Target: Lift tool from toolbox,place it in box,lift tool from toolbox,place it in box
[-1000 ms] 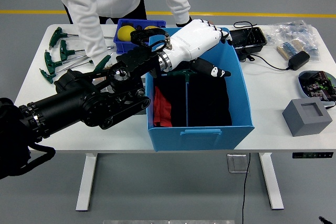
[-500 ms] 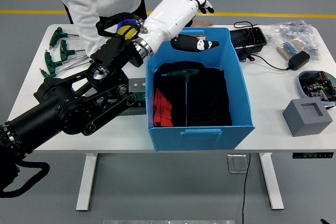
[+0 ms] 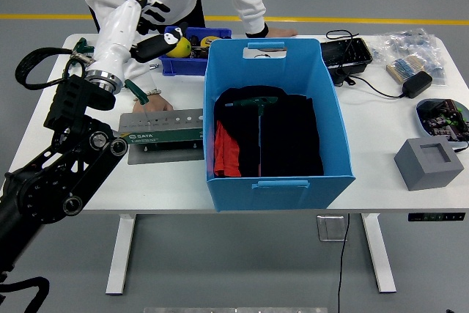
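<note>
The left hand (image 3: pixel 143 18) was held empty, fingers loosely spread, high over the table's left side. One T-handle tool (image 3: pixel 259 119) was seen lying inside the blue box (image 3: pixel 278 174). For the next pick, a slow descent onto the toolbox (image 3: pixel 163 135) would be advised.

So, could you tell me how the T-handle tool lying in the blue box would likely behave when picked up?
The T-handle tool looks like a stiff metal shaft, so it probably stays rigid. Its green crossbar likely stops rolling. Thin, it may pivot in a grasp.
</note>
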